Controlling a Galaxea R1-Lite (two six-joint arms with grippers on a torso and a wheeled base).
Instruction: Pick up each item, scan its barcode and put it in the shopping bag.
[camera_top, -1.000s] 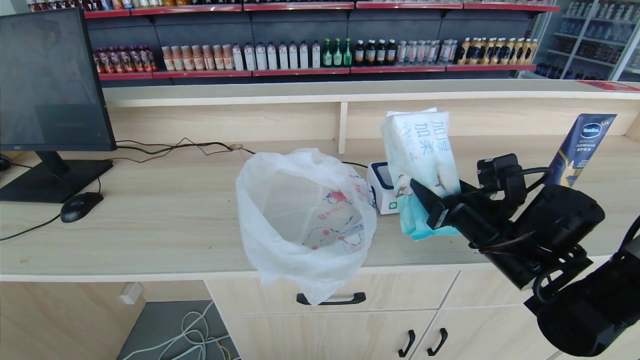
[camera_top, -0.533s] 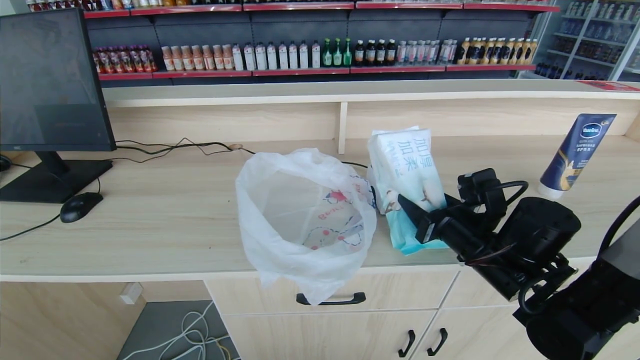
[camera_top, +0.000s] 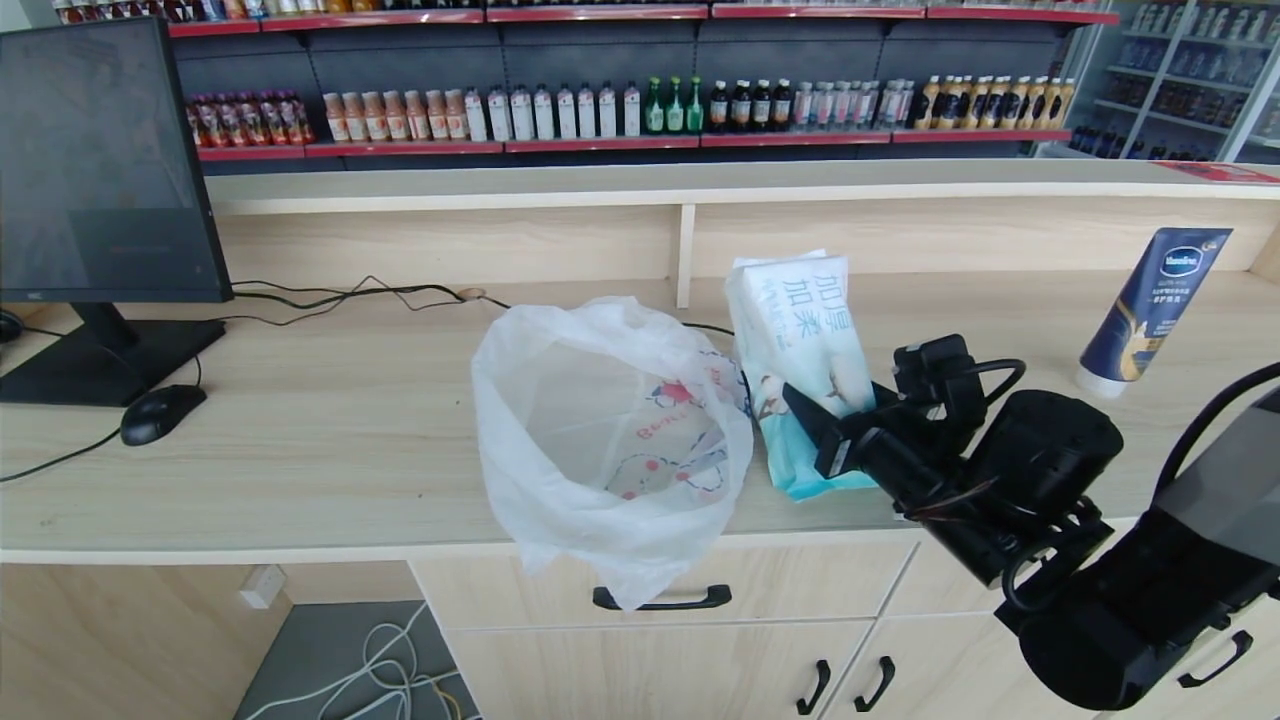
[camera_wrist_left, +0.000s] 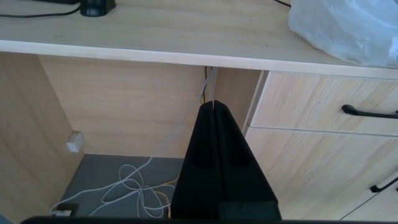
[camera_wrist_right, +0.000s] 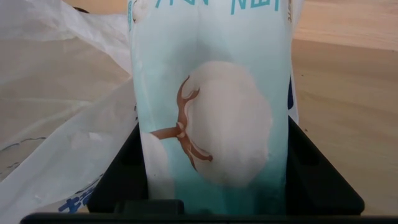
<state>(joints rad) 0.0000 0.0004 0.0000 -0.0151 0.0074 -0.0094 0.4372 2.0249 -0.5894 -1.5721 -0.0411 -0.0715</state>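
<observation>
Tissue pack (camera_top: 800, 330) stands pinched in right tool (camera_top: 830, 412), just beside shopping bag (camera_top: 600, 430).

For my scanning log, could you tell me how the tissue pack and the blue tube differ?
The tissue pack is held tilted in the right gripper; the blue tube stands on the counter. The tissue pack is white and teal, next to the bag; the blue tube is farther right. Neither is bagged.

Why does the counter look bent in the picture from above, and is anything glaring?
Head view: probably a wide lens, bowing the counter's front edge and tilting the tube; the dark monitor carries a faint reflection. Right wrist view: the tissue pack in the right end effector is evenly lit, no hot spots.
</observation>
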